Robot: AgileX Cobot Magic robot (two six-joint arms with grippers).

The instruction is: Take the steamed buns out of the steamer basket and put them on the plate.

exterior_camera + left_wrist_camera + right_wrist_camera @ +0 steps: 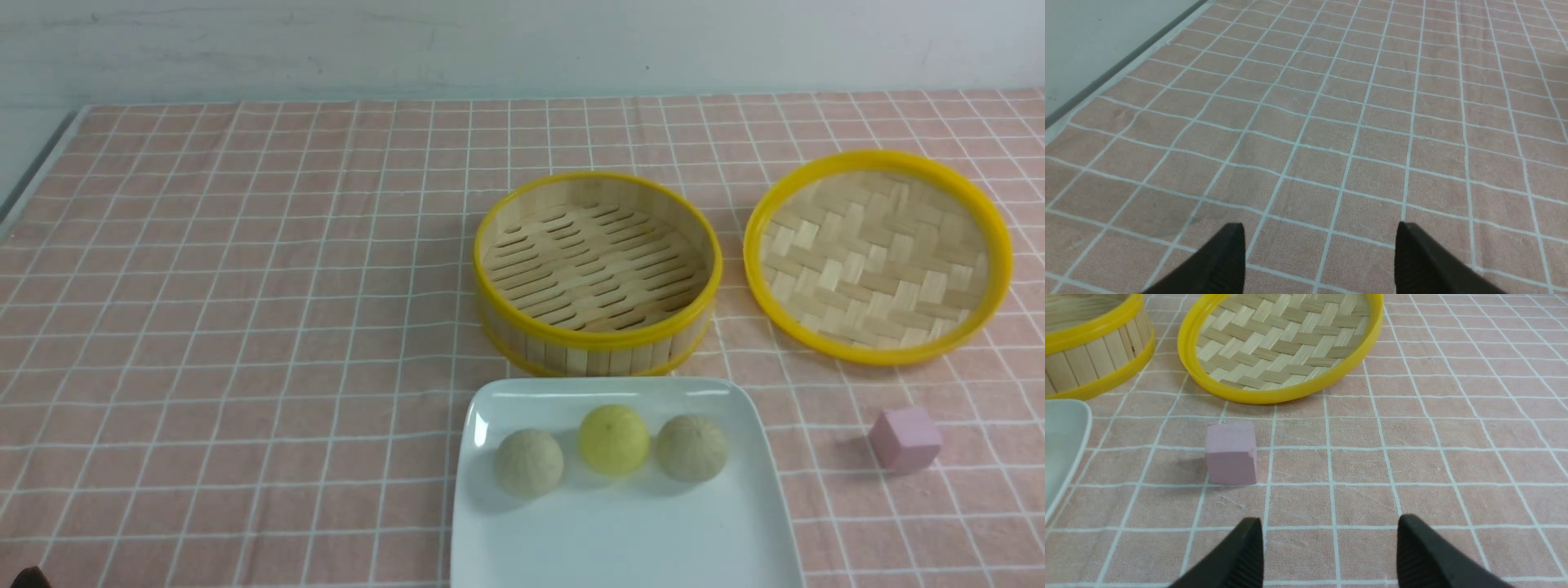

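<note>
With all three steamed buns on the plate, both the left gripper and right gripper hang wide and empty, well clear of the emptied steamer basket, the pink cube just ahead of the right one.

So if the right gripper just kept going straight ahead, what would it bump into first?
Probably nothing soon: the open right gripper points at bare checked pink tablecloth. The small pink cube sits off to one side, likely missed.

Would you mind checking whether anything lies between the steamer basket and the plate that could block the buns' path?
Nothing visible does. The steamer basket sits directly behind the plate, with no object between. All three steamed buns already lie on the plate, and the basket is empty.
</note>
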